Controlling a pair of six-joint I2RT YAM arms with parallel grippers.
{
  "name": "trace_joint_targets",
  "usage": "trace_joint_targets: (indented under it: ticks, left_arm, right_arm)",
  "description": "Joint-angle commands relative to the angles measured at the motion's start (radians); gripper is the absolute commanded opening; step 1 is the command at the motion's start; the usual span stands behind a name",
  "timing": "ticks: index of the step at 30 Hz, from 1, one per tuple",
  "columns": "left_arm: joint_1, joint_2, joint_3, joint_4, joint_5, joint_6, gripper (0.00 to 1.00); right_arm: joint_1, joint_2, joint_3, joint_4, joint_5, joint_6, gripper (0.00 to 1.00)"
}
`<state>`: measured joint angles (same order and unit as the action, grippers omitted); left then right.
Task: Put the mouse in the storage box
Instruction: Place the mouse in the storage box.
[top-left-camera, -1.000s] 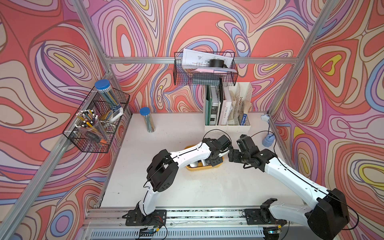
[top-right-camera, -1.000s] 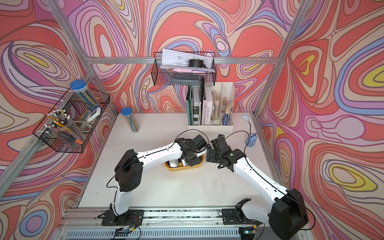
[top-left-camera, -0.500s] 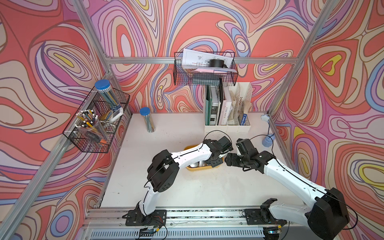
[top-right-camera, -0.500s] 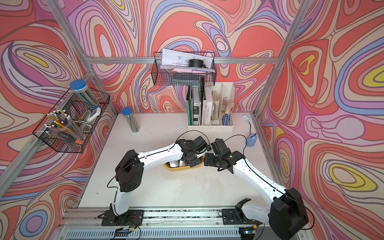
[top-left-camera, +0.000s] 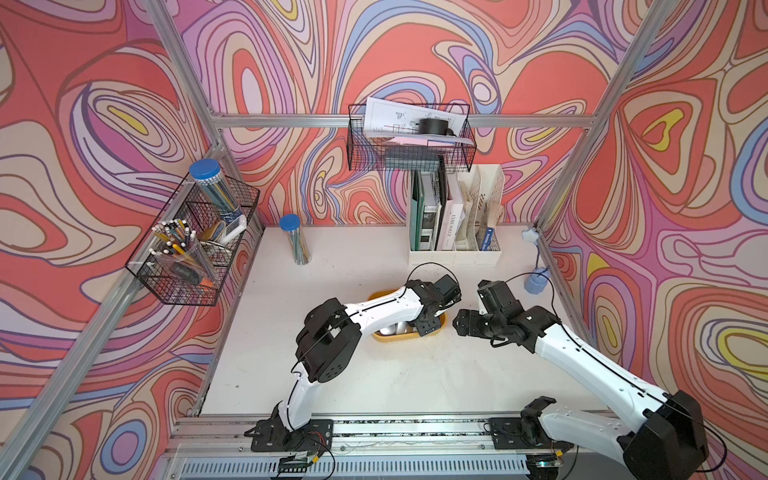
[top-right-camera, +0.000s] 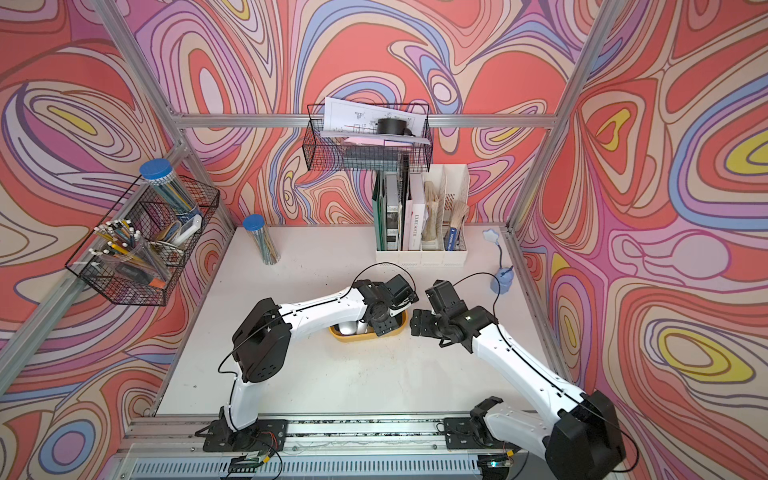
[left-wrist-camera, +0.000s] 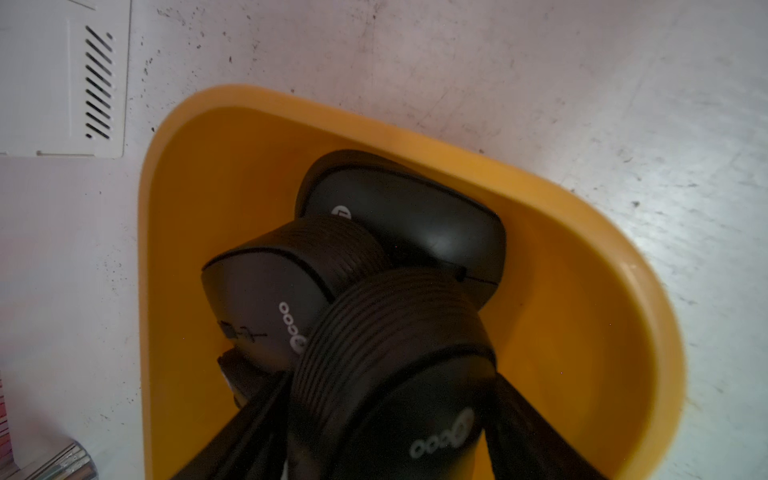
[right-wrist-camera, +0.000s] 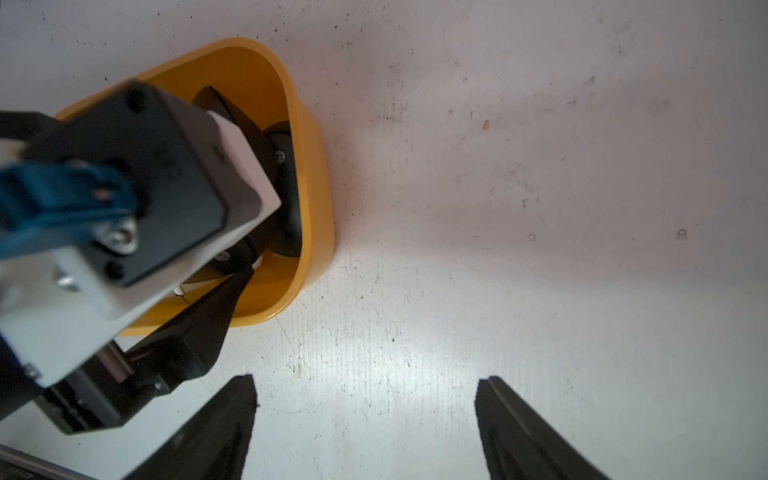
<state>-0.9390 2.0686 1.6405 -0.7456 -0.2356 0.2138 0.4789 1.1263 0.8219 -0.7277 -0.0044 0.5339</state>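
- Rail (top-left-camera: 395, 428) of grooved aluminium lies along the near edge, and both black arm bases stand on it.
- Left arm (top-left-camera: 324, 353): a white link rises from its base to a bulky black elbow. A white forearm then reaches far and right, with the wrist bent down into the storage box (top-left-camera: 399, 338).
- Right arm (top-left-camera: 582, 361): from a black shoulder at the near right, a long white link slants far and left. Its wrist lies low and points left at the box's right end.
- Table (top-left-camera: 374, 382) is flat and white, scuffed and speckled.
- Right gripper (right-wrist-camera: 365, 415) hangs over bare table just right of the box. Its black tapered fingers are spread wide with nothing between them.
- Storage box is shallow, smooth yellow-orange plastic with rounded corners and a thick rim.
- Left gripper (left-wrist-camera: 392, 386) straddles the mouse (left-wrist-camera: 399, 332), a black domed shell with fine ribs on its flank, inside the box. The fingers sit close along its sides; whether they press it I cannot tell.
- Second mouse (left-wrist-camera: 266, 299) and third mouse (left-wrist-camera: 415, 224), both matte black, lie packed close beside it in the box.
- File organizer (top-left-camera: 453, 258), white with slotted dividers, stands at the far edge holding upright books.
- Wire basket (top-left-camera: 409, 141) of black mesh hangs on the far wall above it.
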Motion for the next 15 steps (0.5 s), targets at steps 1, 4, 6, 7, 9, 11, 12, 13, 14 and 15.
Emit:
trace_joint_targets:
  ticks: [1, 4, 6, 7, 9, 11, 12, 13, 14, 15]
  left_arm:
    - [-0.01, -0.026, -0.013, -0.057, 0.009, 0.004, 0.8]
    - [-0.012, -0.052, -0.016, -0.059, 0.029, 0.003, 0.83]
    - [-0.014, -0.062, -0.018, -0.064, 0.03, 0.001, 0.86]
    - [-0.016, -0.067, -0.019, -0.065, 0.029, 0.0, 0.87]
    - [-0.015, -0.081, -0.028, -0.059, 0.039, -0.005, 0.88]
    - [-0.015, -0.093, -0.032, -0.053, 0.037, -0.012, 0.88]
    - [-0.015, -0.101, -0.032, -0.056, 0.039, -0.012, 0.88]
    - [-0.015, -0.11, -0.031, -0.055, 0.042, -0.014, 0.88]
    - [-0.017, -0.122, -0.034, -0.052, 0.045, -0.02, 0.88]
    - [-0.017, -0.137, -0.036, -0.052, 0.055, -0.02, 0.88]
  right_arm:
    - [-0.002, -0.008, -0.012, -0.01, 0.004, 0.003, 0.86]
    - [-0.002, -0.008, -0.009, -0.012, 0.004, -0.001, 0.85]
    - [-0.002, -0.008, -0.007, -0.009, 0.004, -0.001, 0.85]
    - [-0.002, -0.008, -0.007, -0.009, 0.003, 0.0, 0.85]
    - [-0.001, -0.008, -0.007, -0.006, 0.0, -0.001, 0.86]
    - [-0.003, -0.008, -0.009, -0.003, -0.004, -0.002, 0.86]
    - [-0.002, -0.007, -0.009, -0.001, -0.007, -0.002, 0.86]
    - [-0.002, -0.005, -0.007, -0.002, -0.007, -0.002, 0.86]
    - [-0.002, -0.005, -0.007, -0.001, -0.006, -0.003, 0.86]
    - [-0.002, -0.004, -0.005, -0.001, -0.007, -0.003, 0.86]
